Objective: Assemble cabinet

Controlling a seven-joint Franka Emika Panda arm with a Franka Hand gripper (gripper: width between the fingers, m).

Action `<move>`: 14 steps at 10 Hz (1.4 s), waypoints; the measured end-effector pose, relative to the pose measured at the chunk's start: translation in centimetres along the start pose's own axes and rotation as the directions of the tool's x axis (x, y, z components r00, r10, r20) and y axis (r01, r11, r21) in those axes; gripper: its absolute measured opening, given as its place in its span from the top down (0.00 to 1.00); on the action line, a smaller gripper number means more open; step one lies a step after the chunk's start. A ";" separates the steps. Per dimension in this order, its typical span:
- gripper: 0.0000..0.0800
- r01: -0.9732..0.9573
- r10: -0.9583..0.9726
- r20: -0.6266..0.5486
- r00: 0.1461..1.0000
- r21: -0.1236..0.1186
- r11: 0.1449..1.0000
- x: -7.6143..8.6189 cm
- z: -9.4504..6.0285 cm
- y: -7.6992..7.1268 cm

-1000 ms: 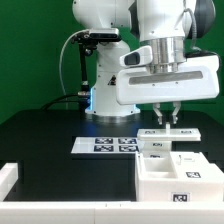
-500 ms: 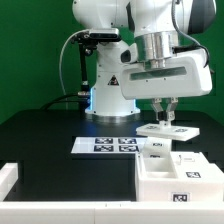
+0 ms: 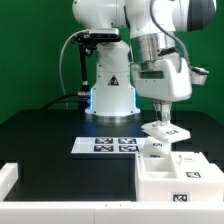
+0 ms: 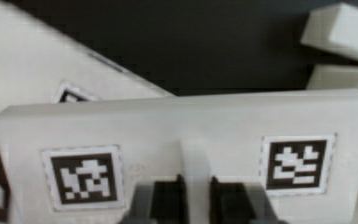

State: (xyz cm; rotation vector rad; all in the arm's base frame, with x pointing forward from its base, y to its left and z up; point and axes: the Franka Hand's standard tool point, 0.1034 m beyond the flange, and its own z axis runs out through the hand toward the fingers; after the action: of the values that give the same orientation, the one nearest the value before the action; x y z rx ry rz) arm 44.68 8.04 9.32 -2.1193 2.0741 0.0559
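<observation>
Arm [image 3: 120, 30] stands white and upright behind the bench [image 3: 40, 135]. Wrist is bent over, fingers pointing straight down. The hand is twisted, so the exterior view catches its broad body at an angle.

End effector [image 3: 163, 120] is nearly closed and pinches a small panel [image 3: 166, 130] from above. The panel hangs clear of the bench and is tilted. In the wrist view the two dark fingers [image 4: 158, 205] clamp a raised central rib of the small panel [image 4: 176, 130], and the end effector [image 4: 190, 205] sits at its middle.

Cabinet [image 3: 170, 175] sits on the bench directly below the end effector and a little nearer the camera, open side up. It does not touch the held panel.

Marker board [image 3: 105, 145] lies flat, below and off to the exterior view's left of the end effector.

Labels: two square black-and-white tags [image 4: 82, 175] flank the rib on the panel. Similar tags are on the cabinet's front and on the marker board. The patterns are too coarse to decode. A triangular sticker [image 3: 113, 80] is on the arm's base, content illegible.
</observation>
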 end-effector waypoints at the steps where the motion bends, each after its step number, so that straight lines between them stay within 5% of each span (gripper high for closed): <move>1: 0.93 -0.017 0.018 -0.009 1.000 0.030 0.999 -0.7 0.0 0.0; 4: 0.93 -0.147 0.146 0.015 0.989 0.020 0.989 -0.7 0.2 0.3; 6: 0.93 -0.180 0.180 0.032 0.983 -0.014 0.984 0.5 -0.1 -0.3; 11: 0.93 -0.129 0.129 0.037 0.991 -0.012 0.992 1.1 -0.4 -1.2; 13: 0.93 0.041 -0.035 0.082 0.996 -0.070 0.997 2.4 -0.2 -1.4; 14: 0.93 0.052 -0.047 0.083 0.995 -0.065 0.997 3.1 -0.2 -1.7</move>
State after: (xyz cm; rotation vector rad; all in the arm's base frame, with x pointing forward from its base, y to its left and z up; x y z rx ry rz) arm 46.40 4.93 9.17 -2.1674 1.9998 0.2054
